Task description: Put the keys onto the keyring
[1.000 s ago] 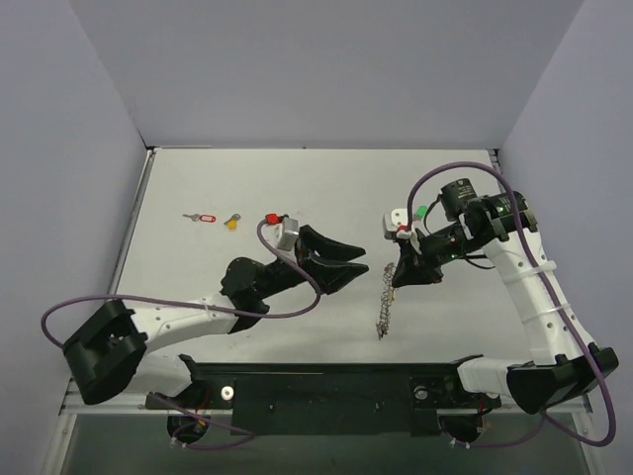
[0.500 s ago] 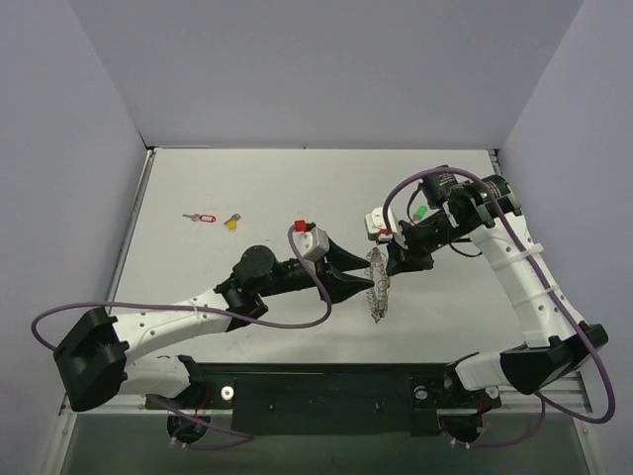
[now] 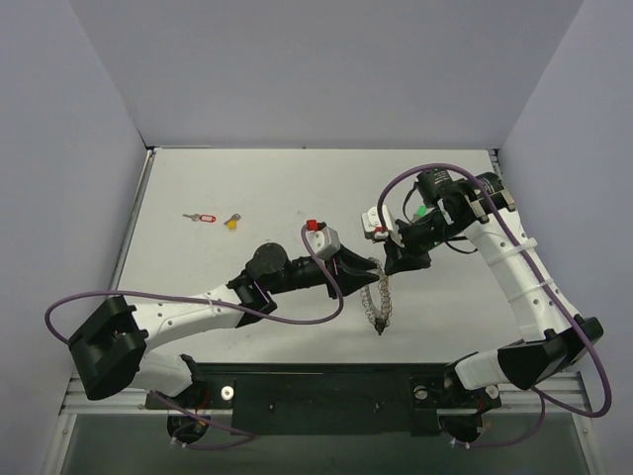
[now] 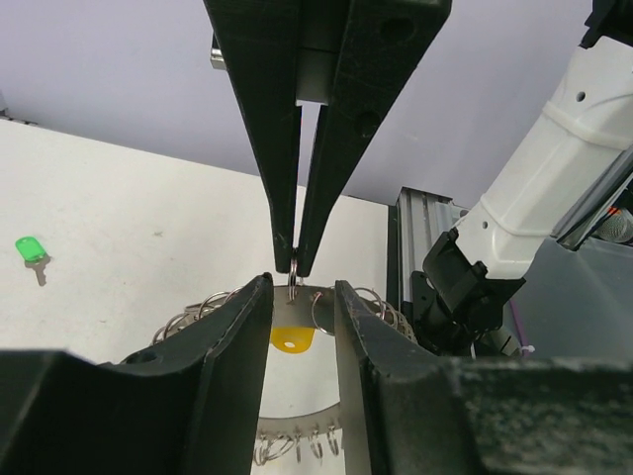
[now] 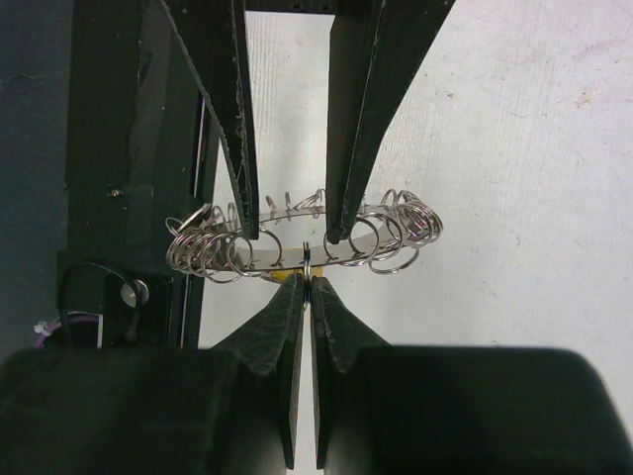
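Note:
The keyring (image 3: 377,307) hangs as a silver band fringed with small rings (image 5: 406,230). My right gripper (image 5: 309,280) is shut on one of its small rings and holds it up above the table. A yellow key head (image 4: 292,339) dangles just under the band (image 4: 297,312). My left gripper (image 4: 302,289) stands open, one fingertip (image 5: 246,230) on each side of the held ring, both at the band. On the table lie a green key (image 4: 30,247), a yellow key (image 3: 232,222) and a red-tag key (image 3: 203,217).
Both arms meet mid-table, the left gripper (image 3: 371,269) right beside the right gripper (image 3: 389,269). The green key (image 3: 422,211) lies close behind the right wrist. Grey walls close in the table on three sides, and a black rail (image 3: 326,386) runs along the near edge.
My left gripper has travelled right to the keyring, and its jaws have narrowed around the band. The right gripper has shifted slightly left, still holding the keyring.

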`<action>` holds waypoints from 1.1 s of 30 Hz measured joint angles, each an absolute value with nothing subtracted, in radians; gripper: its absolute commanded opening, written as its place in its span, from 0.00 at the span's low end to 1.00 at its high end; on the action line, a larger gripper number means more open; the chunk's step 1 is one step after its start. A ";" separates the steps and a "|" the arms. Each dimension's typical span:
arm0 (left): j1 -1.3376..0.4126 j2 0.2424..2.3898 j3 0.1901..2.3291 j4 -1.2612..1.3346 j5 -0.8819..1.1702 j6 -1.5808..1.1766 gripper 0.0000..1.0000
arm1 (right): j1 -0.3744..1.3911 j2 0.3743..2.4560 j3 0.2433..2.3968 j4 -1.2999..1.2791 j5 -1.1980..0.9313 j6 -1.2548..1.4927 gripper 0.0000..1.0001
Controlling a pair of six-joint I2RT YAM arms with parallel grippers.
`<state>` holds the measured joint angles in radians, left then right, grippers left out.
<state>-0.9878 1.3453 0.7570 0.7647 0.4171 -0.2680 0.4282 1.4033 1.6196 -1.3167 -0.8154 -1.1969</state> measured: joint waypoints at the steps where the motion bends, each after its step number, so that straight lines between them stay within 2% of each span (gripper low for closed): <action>1: -0.989 1.350 0.760 0.769 0.416 -0.266 0.39 | 0.428 1.403 1.620 -1.317 -0.815 -1.197 0.00; 12: -1.000 1.392 0.791 0.780 0.416 -0.234 0.32 | 0.428 1.403 1.620 -1.317 -0.816 -1.197 0.00; 17: -1.003 1.392 0.807 0.773 0.415 -0.211 0.23 | 0.432 1.403 1.620 -1.317 -0.817 -1.197 0.00; 33: -1.007 1.395 0.826 0.709 0.416 -0.159 0.22 | 0.434 1.403 1.620 -1.320 -0.818 -1.197 0.00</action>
